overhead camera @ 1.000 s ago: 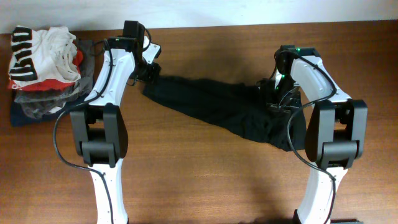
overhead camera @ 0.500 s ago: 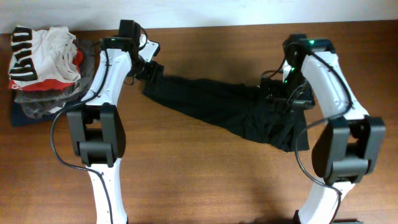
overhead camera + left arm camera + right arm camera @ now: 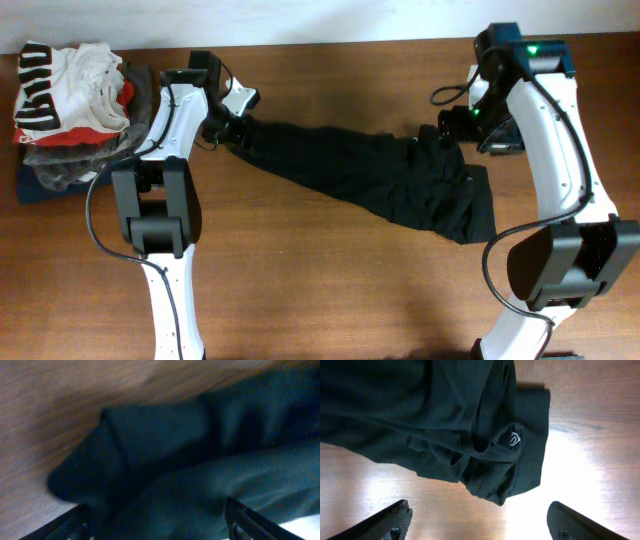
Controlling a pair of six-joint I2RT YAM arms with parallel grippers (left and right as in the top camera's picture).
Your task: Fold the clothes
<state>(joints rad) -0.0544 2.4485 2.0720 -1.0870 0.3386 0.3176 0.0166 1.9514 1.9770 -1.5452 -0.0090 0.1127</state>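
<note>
Black T-shirt (image 3: 370,175) lies stretched diagonally across mid table (image 3: 330,280), upper left to right. Left hand (image 3: 159,521) spread at its left end. Right hand (image 3: 481,519) spread above its right end, empty.

White printed garment (image 3: 65,85) tops grey and navy folded ones (image 3: 58,168) on the table (image 3: 330,290), well apart from the left fingers (image 3: 245,520).

White arms (image 3: 168,108), black joints (image 3: 158,208), black cables (image 3: 90,215).
</note>
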